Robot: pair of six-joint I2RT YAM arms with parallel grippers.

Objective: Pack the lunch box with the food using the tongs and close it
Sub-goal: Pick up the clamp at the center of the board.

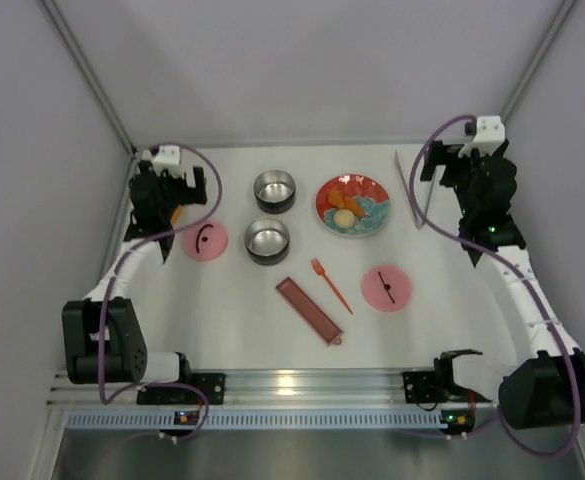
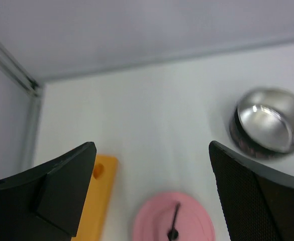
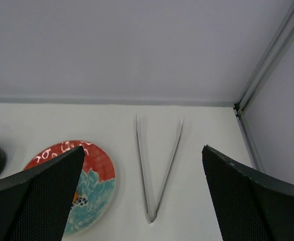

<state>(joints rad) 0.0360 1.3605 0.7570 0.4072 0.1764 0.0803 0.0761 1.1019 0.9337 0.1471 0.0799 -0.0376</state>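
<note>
Nearest the arm bases, on the white table [image 1: 222, 320]: a long dark-red tray [image 1: 309, 310] lying aslant, an orange fork [image 1: 330, 284] just beside it, and to the right one pink lid [image 1: 386, 288], flat, handle up. A little farther, to the left: the second pink lid [image 1: 204, 240], likewise off, just beside the nearer tin [image 1: 268, 240]. Beyond that, the farther tin [image 1: 274, 190], near the first but apart from it. Both open, unstacked, seemingly empty. Right of them, the patterned plate [image 1: 377, 190] with all the food [image 1: 343, 208] on it: orange-brown chunks and one pale ball. Farther right again, the tongs [image 3: 142, 170], flat on the table, joined end toward the bases, tips spread toward the back wall.

Left fingers [image 2: 56, 191] spread wide, holding nothing, poised over the far left of the table above the second pink lid and a flat orange bar [image 2: 102, 201]. Right fingers [image 3: 252, 201] equally wide and empty, hovering short of the tongs, the V lined up between them in the wrist view.

Judged as the opening step: fetching the tongs, with nothing packed so far. Next move, most likely: bring the right fingers forward and down astride the V, close across both slim arms partway up from the joint, and lift without skidding. Thin metal flat against the table, so little to catch; worth a low, square approach.
</note>
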